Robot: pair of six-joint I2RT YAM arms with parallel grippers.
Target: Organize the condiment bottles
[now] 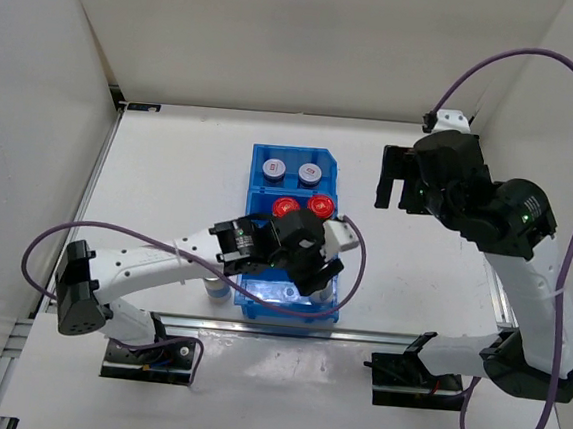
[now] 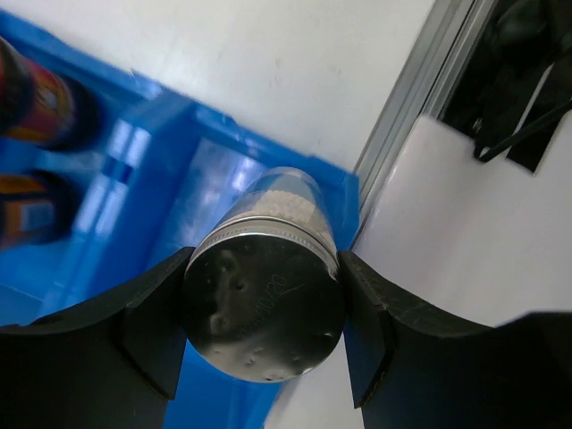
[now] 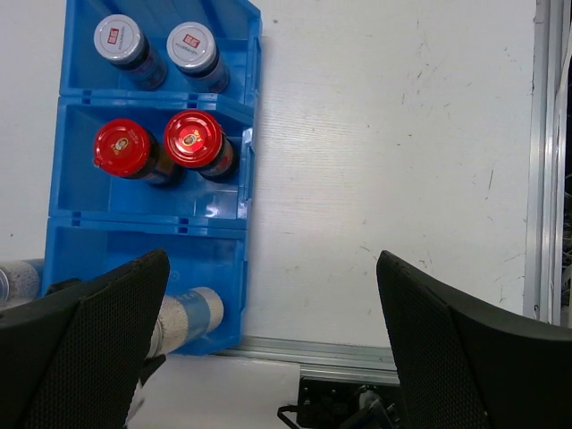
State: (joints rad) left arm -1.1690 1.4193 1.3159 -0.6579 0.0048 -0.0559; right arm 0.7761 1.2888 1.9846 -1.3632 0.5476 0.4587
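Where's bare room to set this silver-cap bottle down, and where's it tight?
Free: near compartment, between the red-cap bottles and the near wall of the blue bin; also the table right of it. Crowded: middle and far compartments, filled by red-cap and grey-lid bottles.

Left arm (image 1: 152,263) reaches inward with fingers (image 2: 134,344) clamped; right arm (image 1: 526,235) bends forward, fingers (image 3: 465,349) spread wide.

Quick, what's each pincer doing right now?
Left pincer: closed on a silver-capped bottle.
Right pincer: open, holding nothing.
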